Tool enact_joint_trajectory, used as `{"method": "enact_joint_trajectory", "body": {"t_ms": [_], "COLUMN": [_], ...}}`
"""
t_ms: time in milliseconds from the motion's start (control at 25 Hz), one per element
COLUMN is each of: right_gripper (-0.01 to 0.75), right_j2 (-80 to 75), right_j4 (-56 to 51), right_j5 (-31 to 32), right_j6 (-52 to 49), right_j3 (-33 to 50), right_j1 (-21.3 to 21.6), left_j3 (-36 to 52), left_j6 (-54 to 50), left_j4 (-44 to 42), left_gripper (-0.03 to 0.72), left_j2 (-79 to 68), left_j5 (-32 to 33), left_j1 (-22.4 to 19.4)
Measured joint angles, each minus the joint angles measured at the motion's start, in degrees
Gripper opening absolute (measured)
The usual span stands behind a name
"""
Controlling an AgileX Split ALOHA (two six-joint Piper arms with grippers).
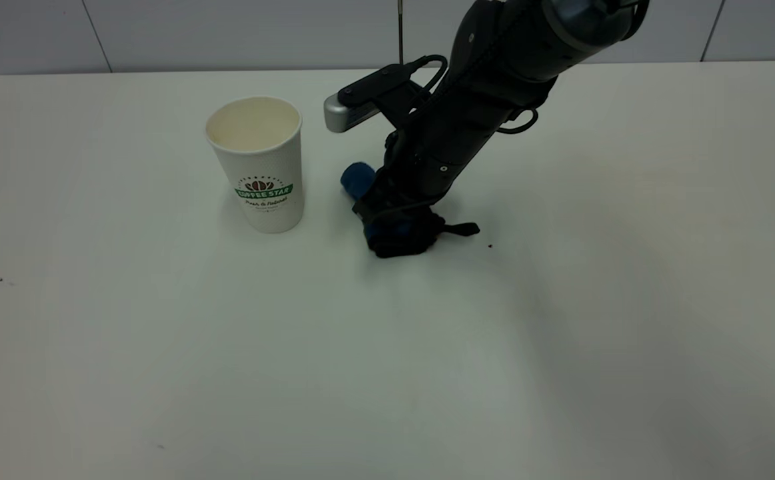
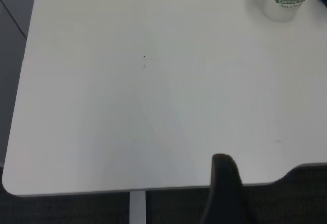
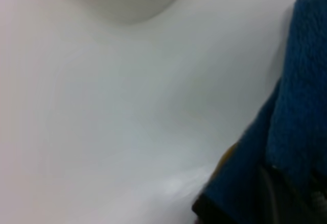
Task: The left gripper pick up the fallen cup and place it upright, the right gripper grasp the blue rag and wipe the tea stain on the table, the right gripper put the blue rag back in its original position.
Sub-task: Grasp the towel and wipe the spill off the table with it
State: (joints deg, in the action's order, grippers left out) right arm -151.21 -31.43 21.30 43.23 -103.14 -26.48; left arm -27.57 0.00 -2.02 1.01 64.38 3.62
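Note:
The white paper cup [image 1: 262, 167] stands upright on the table [image 1: 387, 347], left of centre; it also shows in the left wrist view [image 2: 286, 2]. My right gripper [image 1: 397, 230] is shut on the blue rag [image 1: 358, 179] and presses it onto the table just right of the cup, with the black loop strap [image 1: 460, 229] sticking out to the right. In the right wrist view the rag [image 3: 296, 117] fills one side, and a sliver of amber tea stain [image 3: 228, 156] shows at its edge. My left gripper [image 2: 225, 188] hangs over the table's edge, far from the cup.
A tiny dark speck [image 1: 490, 246] lies right of the rag. More specks [image 1: 0, 281] lie at the table's left. A wet sheen [image 3: 173, 183] lies on the table beside the rag. The table's edge and dark floor [image 2: 306, 198] show in the left wrist view.

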Motion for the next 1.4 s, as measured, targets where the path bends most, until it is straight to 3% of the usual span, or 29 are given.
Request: {"method": "enact_joint_trajectory", "body": {"t_ms": [160, 280, 480, 560, 640, 760, 880, 1040, 1160, 1280, 1400], "right_gripper": [0.045, 0.045, 0.045, 0.045, 0.045, 0.045, 0.045, 0.045, 0.045, 0.045, 0.045], "right_j2": [0.6, 0.9, 1.0, 0.4, 0.0, -0.3, -0.4, 0.0, 0.0, -0.1, 0.0], "right_j4": [5.8, 16.5, 43.5, 50.2, 52.0, 48.3, 38.1, 20.1, 12.0, 13.0, 20.8], "right_j5": [10.5, 12.4, 7.8, 4.7, 2.6, 1.4, 3.4, 15.0, 25.5, 30.0, 30.8], "right_j6": [-1.6, -11.8, -45.2, -54.1, -56.8, -54.5, -45.0, -26.0, -17.6, -17.6, -24.0], "right_j3": [-0.4, -0.7, -1.3, -2.0, -2.7, -3.7, -4.0, -4.4, -4.4, -4.0, -3.5], "right_j1": [-0.3, -0.1, 2.8, 3.9, 3.8, 2.1, -0.3, -1.8, -1.6, -0.1, 4.4], "left_j3": [0.0, 0.0, 0.0, 0.0, 0.0, 0.0, 0.0, 0.0, 0.0, 0.0, 0.0], "left_j6": [0.0, 0.0, 0.0, 0.0, 0.0, 0.0, 0.0, 0.0, 0.0, 0.0, 0.0], "left_j4": [0.0, 0.0, 0.0, 0.0, 0.0, 0.0, 0.0, 0.0, 0.0, 0.0, 0.0], "left_gripper": [0.521, 0.521, 0.521, 0.521, 0.521, 0.521, 0.521, 0.521, 0.521, 0.521, 0.521], "left_j2": [0.0, 0.0, 0.0, 0.0, 0.0, 0.0, 0.0, 0.0, 0.0, 0.0, 0.0], "left_j5": [0.0, 0.0, 0.0, 0.0, 0.0, 0.0, 0.0, 0.0, 0.0, 0.0, 0.0], "left_j1": [0.0, 0.0, 0.0, 0.0, 0.0, 0.0, 0.0, 0.0, 0.0, 0.0, 0.0]}}
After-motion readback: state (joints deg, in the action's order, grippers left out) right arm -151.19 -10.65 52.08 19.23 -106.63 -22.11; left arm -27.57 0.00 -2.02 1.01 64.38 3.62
